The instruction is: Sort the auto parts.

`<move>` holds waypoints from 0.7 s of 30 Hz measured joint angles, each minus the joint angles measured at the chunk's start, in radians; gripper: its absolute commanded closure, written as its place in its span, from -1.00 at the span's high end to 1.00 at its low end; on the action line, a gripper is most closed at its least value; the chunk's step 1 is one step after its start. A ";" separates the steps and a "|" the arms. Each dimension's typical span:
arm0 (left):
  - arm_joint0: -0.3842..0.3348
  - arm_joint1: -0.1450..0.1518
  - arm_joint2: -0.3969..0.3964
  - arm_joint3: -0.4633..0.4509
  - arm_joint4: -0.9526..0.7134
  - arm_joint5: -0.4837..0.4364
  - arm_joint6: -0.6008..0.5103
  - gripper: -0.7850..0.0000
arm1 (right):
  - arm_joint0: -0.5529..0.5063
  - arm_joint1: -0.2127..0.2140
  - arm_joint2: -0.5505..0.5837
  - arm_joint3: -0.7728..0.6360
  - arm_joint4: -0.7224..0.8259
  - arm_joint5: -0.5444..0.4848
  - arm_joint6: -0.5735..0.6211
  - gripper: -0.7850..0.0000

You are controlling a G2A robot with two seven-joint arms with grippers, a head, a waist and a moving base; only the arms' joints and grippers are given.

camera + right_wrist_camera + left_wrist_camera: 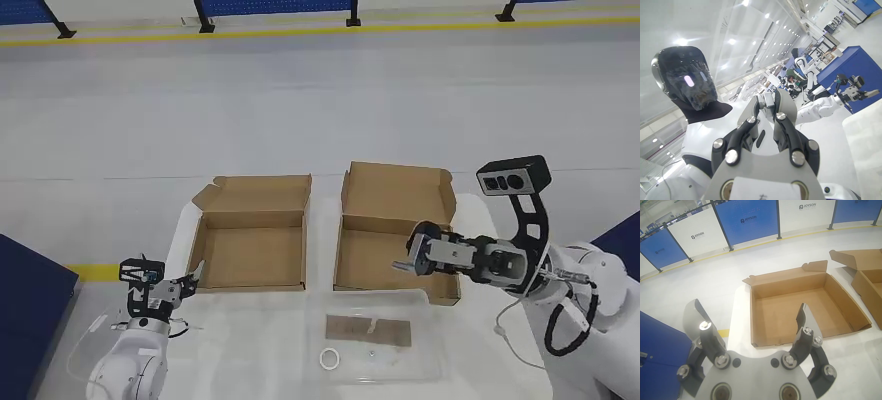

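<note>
White tabletop (250,320) is carrying two open cardboard boxes side by side and a clear tray nearer the robot. Left box (250,258) is sitting bare inside, lid flap folded back; the left wrist view is confirming the bare floor (800,313). Right box (370,262) is also showing bare floor where visible, and its corner is appearing in the left wrist view (870,275). Clear tray (420,320) is holding a brown cardboard sheet (350,330), a white ring (329,358) and some tiny bits too small to tell.

Right pincer (408,258) is hanging over the right box, and its wrist view is showing it (767,96) clamping a small silvery metal part (770,106). Left pincer (190,285) is sitting beside the left box's outer corner, spread wide with nothing in it (749,306).
</note>
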 measured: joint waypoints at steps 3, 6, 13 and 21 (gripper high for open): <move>0.000 0.000 0.000 0.000 0.000 0.000 0.000 1.00 | 0.000 0.000 0.000 0.000 -0.002 -0.001 -0.001 -1.00; 0.000 0.000 0.000 0.000 0.000 0.000 0.000 1.00 | 0.000 0.000 0.000 0.000 -0.002 -0.001 -0.001 -1.00; 0.000 0.000 0.000 0.000 0.000 0.000 0.000 1.00 | 0.003 -0.011 0.010 -0.029 -0.033 0.064 -0.033 -1.00; 0.000 0.000 0.000 0.000 0.000 0.000 0.000 1.00 | 0.021 -0.025 0.039 -0.059 -0.033 0.209 -0.111 -1.00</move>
